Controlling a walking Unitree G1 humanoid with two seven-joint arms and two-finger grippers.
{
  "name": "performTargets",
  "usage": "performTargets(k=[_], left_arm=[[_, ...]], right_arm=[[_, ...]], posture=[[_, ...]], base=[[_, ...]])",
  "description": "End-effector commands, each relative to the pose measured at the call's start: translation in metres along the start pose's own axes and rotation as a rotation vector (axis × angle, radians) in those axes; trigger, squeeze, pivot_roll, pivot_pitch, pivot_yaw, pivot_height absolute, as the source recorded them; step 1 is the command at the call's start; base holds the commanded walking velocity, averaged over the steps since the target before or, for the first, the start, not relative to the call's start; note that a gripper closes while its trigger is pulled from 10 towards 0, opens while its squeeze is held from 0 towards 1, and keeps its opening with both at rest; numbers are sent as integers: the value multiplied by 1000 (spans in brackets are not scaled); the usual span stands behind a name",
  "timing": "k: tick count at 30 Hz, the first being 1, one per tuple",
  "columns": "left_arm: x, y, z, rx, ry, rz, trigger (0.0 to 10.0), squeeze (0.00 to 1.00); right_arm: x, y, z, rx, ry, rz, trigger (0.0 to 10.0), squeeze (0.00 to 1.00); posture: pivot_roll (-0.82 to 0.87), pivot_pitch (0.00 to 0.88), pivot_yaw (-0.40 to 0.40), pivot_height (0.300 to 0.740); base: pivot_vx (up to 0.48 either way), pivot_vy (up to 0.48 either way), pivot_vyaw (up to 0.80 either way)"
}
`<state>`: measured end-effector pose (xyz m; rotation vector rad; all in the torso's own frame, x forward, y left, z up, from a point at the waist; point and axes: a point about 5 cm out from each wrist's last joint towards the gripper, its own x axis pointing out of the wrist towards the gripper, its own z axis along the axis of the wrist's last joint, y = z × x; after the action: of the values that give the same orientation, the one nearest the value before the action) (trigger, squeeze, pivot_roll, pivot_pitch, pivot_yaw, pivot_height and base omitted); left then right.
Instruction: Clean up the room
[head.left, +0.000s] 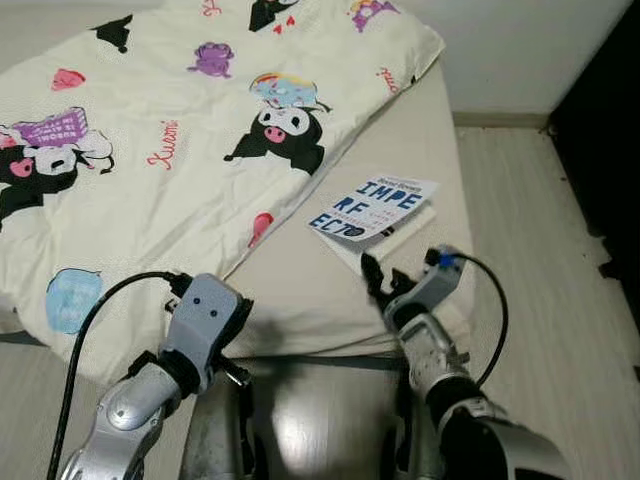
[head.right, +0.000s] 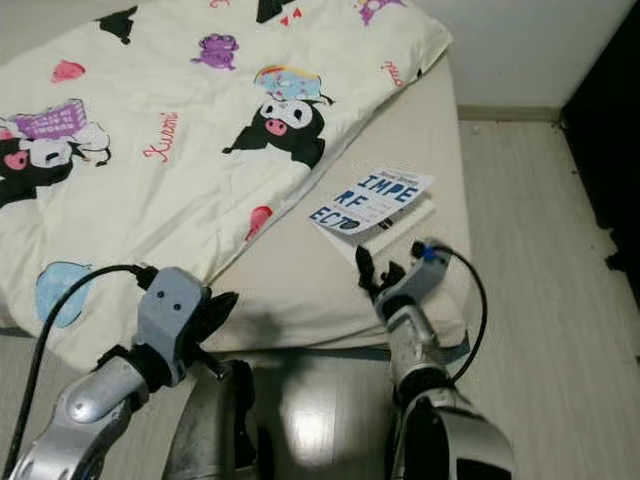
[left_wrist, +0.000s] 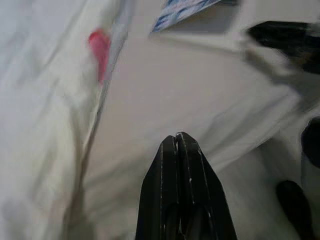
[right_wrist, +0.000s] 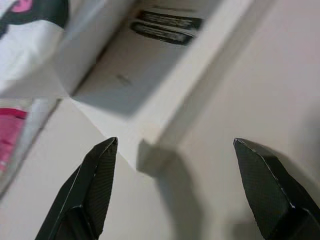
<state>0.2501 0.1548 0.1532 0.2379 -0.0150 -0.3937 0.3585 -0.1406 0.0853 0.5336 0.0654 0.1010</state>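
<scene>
A: Head views, what's shown?
B: Bed w/ beige sheet; cartoon-print blanket covers most of it. Book, blue lettering, lies on the bare sheet nr the bed's right edge, just beside the blanket hem. Pale floor to the right, white wall beyond, dark furniture at far right.
A: Arms?
B: Left gripper low at the bed's front edge, arm bent, cable trailing. Right gripper reaches fwd over the sheet, just short of the book's near corner.
A: Left wrist view adds?
B: Fingers pressed together, nothing between them; sheet ahead, pink blanket spot, book corner beyond.
A: Right wrist view?
B: Fingers spread wide, book's corner close ahead of the gap, not touching; page block visible.
</scene>
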Motion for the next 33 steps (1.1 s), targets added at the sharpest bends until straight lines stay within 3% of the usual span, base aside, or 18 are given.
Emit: performTargets(k=[1, 3, 7, 17, 33], left_arm=[[-4, 2, -11, -30, 56, 20, 10000, 0], [0, 3, -13, -84, 58, 56, 10000, 0], [2, 4, -11, -86, 47, 55, 10000, 0], [1, 8, -10, -70, 50, 63, 10000, 0], [4, 1, -16, -99, 60, 74, 10000, 0]], right_arm=[[-5, -4, -7, -14, 12, -24, 10000, 0], [-10, -14, -5, -46, -17, -73, 10000, 0], [-9, -19, 2, -73, -31, -87, 10000, 0], [1, -17, 28, -91, -100, -72, 10000, 0], [3, -17, 33, -101, -109, -89, 10000, 0]], posture=[[136, 399, 39, 568], [126, 400, 43, 568], [131, 404, 43, 568], [134, 401, 39, 545], [103, 383, 16, 545]], base=[[0, 0, 0], [0, 0, 0], [0, 0, 0], [0, 0, 0], [0, 0, 0]])
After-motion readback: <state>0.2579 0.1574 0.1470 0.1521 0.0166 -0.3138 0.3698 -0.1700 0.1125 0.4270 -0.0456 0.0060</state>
